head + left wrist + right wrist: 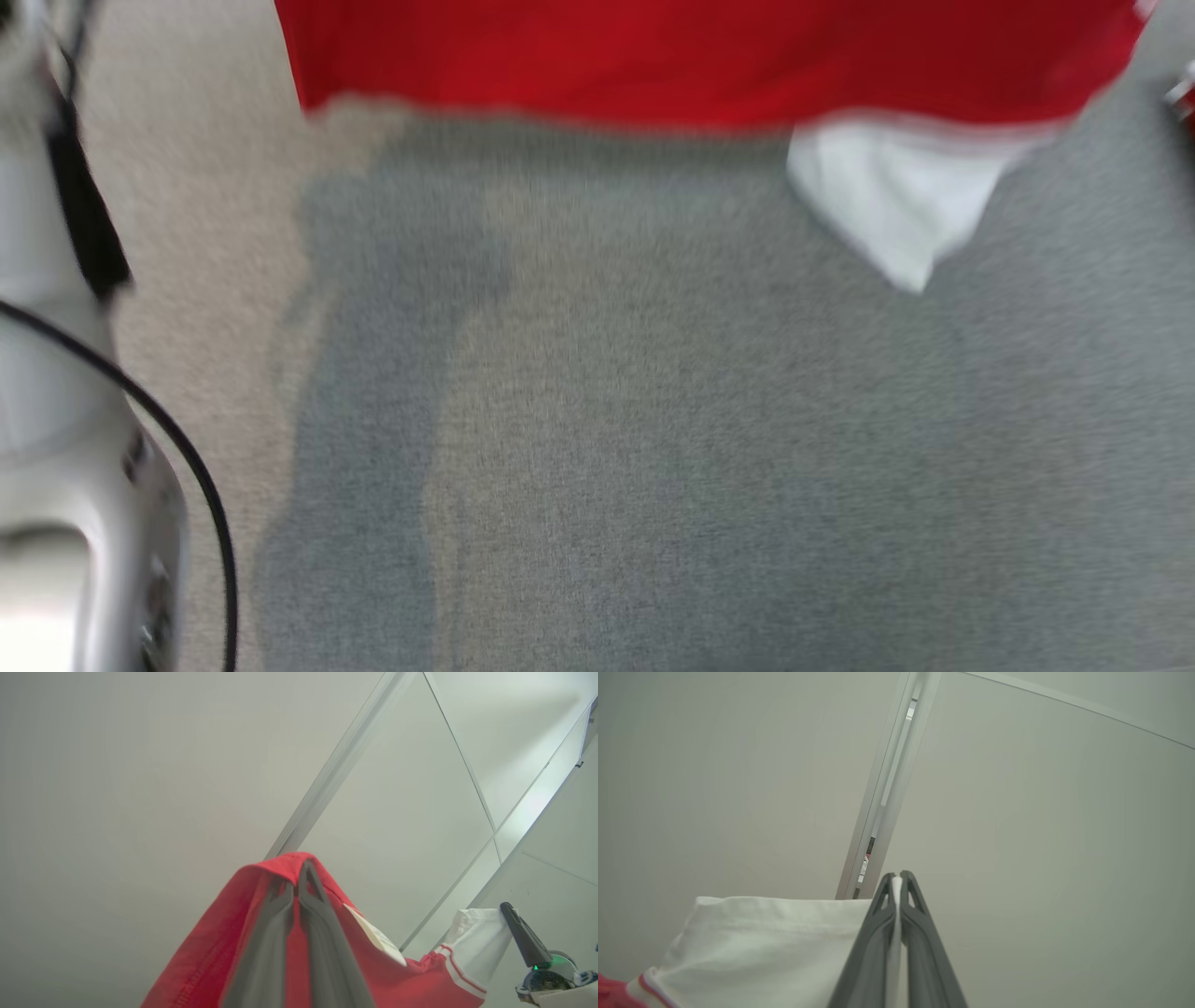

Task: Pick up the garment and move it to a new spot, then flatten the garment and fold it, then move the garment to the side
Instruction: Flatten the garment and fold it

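The garment [691, 56] is a red shirt with white sleeves, hanging across the top of the head view with its hem above the grey carpet; one white sleeve [896, 196] dangles below the hem. In the left wrist view my left gripper [297, 877] is shut on a red edge of the garment [219, 933], fingers pointing about level, only slightly upward. My right gripper [896, 879] is shut on the white sleeve cloth [766, 938], also raised. The right gripper [507, 907] shows at the lower right of the left wrist view, holding the white sleeve [476, 938].
Grey carpet [653, 420] spreads below the hanging cloth, with a paler strip of floor [215, 205] at the left. A pale robot arm with a black cable [56, 467] stands at the left edge. A small red and white item [1184, 93] lies at the right edge.
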{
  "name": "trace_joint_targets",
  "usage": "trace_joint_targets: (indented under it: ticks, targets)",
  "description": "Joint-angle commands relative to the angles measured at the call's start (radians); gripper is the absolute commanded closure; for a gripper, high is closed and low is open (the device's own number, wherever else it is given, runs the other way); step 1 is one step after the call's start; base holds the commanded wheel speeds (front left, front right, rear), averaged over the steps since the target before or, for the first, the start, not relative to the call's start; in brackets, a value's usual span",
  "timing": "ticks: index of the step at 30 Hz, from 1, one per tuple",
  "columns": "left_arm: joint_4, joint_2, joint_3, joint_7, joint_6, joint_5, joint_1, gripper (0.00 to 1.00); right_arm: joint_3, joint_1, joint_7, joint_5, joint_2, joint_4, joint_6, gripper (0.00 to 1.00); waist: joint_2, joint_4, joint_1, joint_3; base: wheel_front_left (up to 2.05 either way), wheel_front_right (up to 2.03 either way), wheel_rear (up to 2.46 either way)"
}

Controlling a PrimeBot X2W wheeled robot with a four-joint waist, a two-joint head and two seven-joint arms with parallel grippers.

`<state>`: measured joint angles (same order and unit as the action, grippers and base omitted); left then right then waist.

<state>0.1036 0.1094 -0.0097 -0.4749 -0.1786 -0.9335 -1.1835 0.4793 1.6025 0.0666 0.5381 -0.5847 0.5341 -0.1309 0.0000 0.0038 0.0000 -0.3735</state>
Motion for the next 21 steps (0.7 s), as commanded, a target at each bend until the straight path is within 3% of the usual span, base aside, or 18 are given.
trace_joint_targets:
  ticks: [1,10,14,21]
  targets:
    - [0.054,0.007,0.000,0.033,0.015,0.023,-0.085,1.00,0.012,0.076,-0.023,-0.030,0.018,0.030,0.000,1.00,0.0000,0.016,0.0000,-0.160,0.00,0.00,0.00]
    - [0.351,-0.035,0.035,0.365,0.144,0.038,-0.448,1.00,-0.081,0.397,-0.310,-0.201,0.123,0.287,0.000,1.00,0.0000,0.023,0.0000,-0.262,0.00,0.00,0.00]
    - [0.455,-0.046,0.011,0.439,0.202,0.038,-0.473,1.00,-0.096,0.361,-0.332,-0.220,0.180,0.355,0.000,1.00,0.0000,0.030,0.0000,-0.276,0.00,0.00,0.00]
    - [0.586,-0.046,-0.022,0.517,0.261,0.057,-0.442,1.00,-0.091,0.249,-0.333,-0.182,0.197,0.377,0.000,1.00,0.0000,0.043,0.0000,-0.307,0.00,0.00,0.00]
